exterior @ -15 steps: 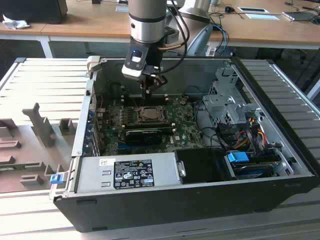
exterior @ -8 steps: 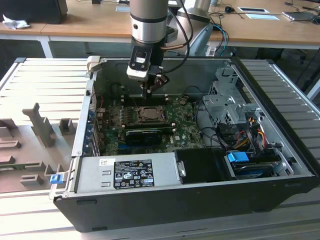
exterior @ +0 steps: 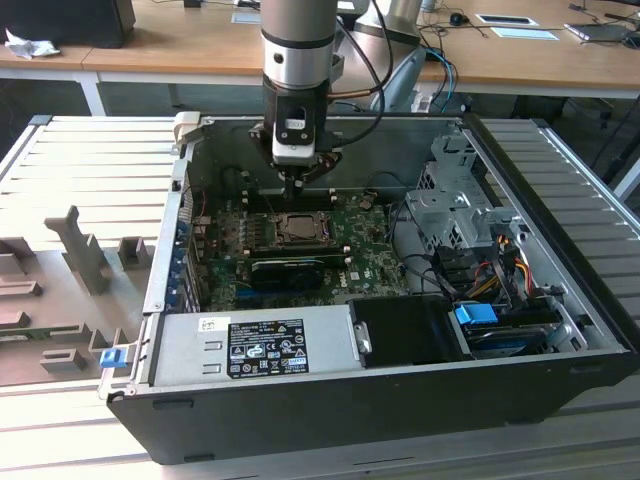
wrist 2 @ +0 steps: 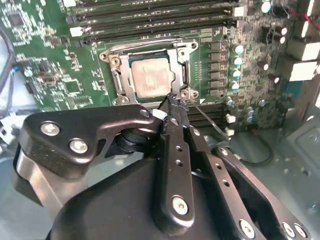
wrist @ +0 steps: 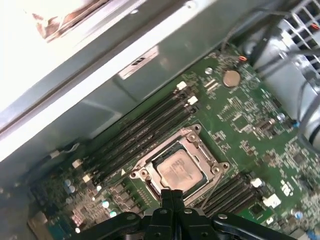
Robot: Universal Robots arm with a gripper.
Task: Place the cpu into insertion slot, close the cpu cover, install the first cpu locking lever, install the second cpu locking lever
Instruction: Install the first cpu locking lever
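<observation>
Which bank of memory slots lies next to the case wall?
The bank between the cpu and the grey case wall; the other bank lies on the cpu's opposite side.

The cpu lies framed by the cpu cover on the motherboard, between two banks of memory slots.

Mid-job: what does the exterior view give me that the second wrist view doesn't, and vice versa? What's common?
Exterior view: the open black metal computer case and its grey power supply box. Second wrist view: a thin silver lever rod angled out beside the shut claw tip. Both: the silver-grey square cpu seated under the closed silver frame cpu cover on the green motherboard.
</observation>
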